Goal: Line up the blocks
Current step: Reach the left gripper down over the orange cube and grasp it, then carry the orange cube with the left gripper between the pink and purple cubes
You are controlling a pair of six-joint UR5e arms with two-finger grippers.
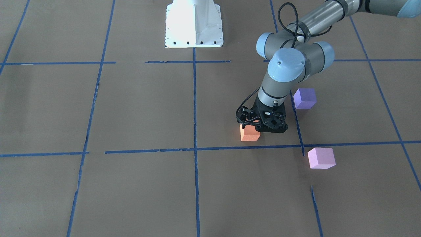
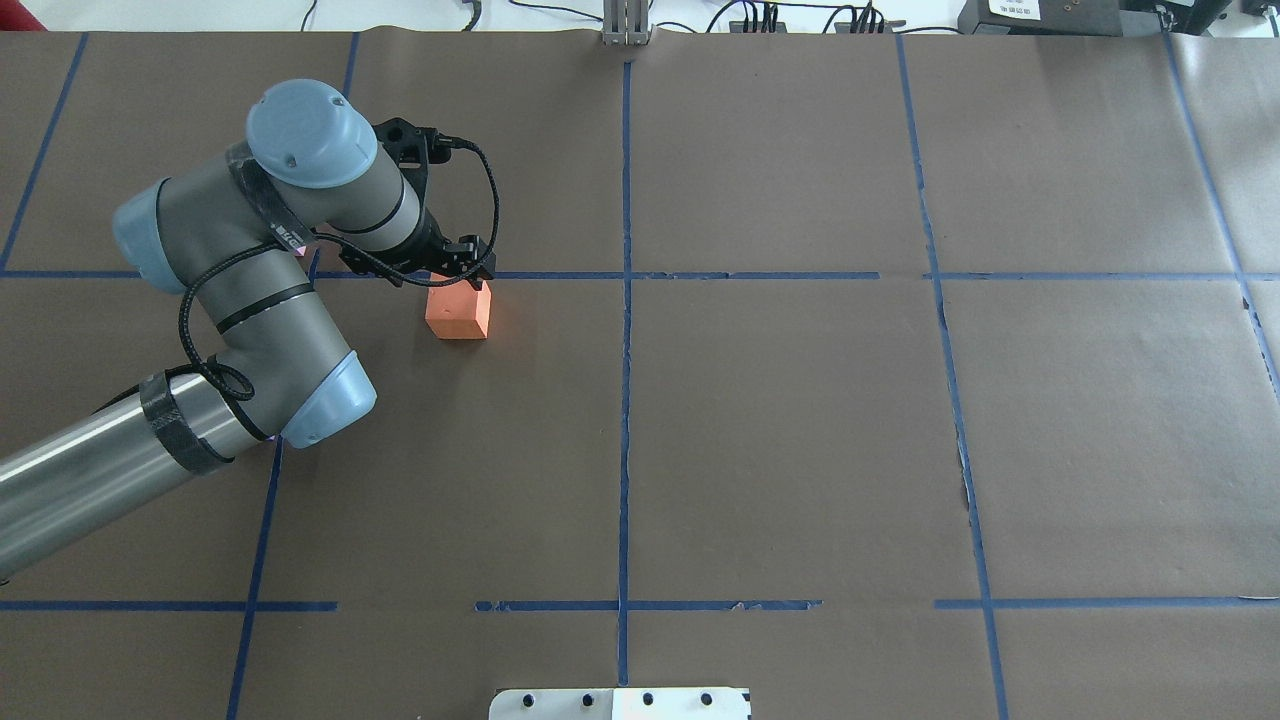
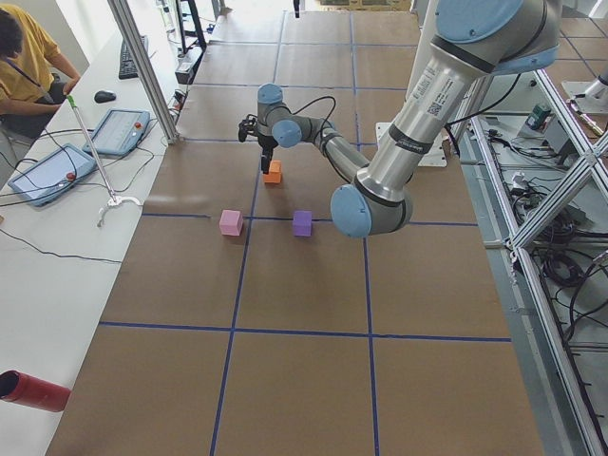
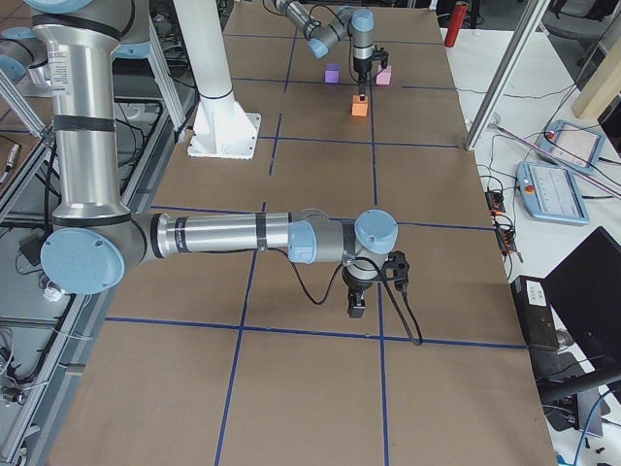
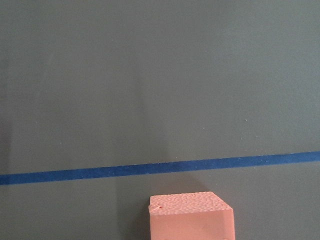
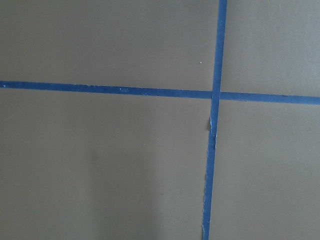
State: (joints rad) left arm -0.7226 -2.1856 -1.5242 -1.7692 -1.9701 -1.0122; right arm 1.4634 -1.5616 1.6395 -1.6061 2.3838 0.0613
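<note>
**Left end effector.** My left gripper (image 1: pixel 251 126) stands vertical over the orange block (image 1: pixel 250 134). Its fingers point down toward the block. Whether they press the foam or stand clear of it, I cannot tell. The block appears to sit on the brown table (image 1: pixel 131 108), just at 12 o'clock of a blue tape line (image 1: pixel 148 151) in the front-facing view. My left wrist camera has this block at 6 o'clock of its frame, with a tape line running across beyond it.

**Other blocks, front-facing view.** The violet-purple block (image 1: pixel 305 98) lies at 2 o'clock from the orange one. The pale pink block (image 1: pixel 321 158) lies between 3 and 4 o'clock from the orange one, across the tape line, and near 6 o'clock from the violet-purple one. No block touches another.

**Right end effector.** My right gripper (image 4: pixel 356 303) points down, well above the table and well apart from the blocks. It shows only from the side, so I cannot tell how its fingers stand. Its wrist camera shows a tape crossing (image 6: pixel 216 95).

**Fixture.** A white base plate (image 1: pixel 194 24) sits at 12 o'clock of the front-facing view.
</note>
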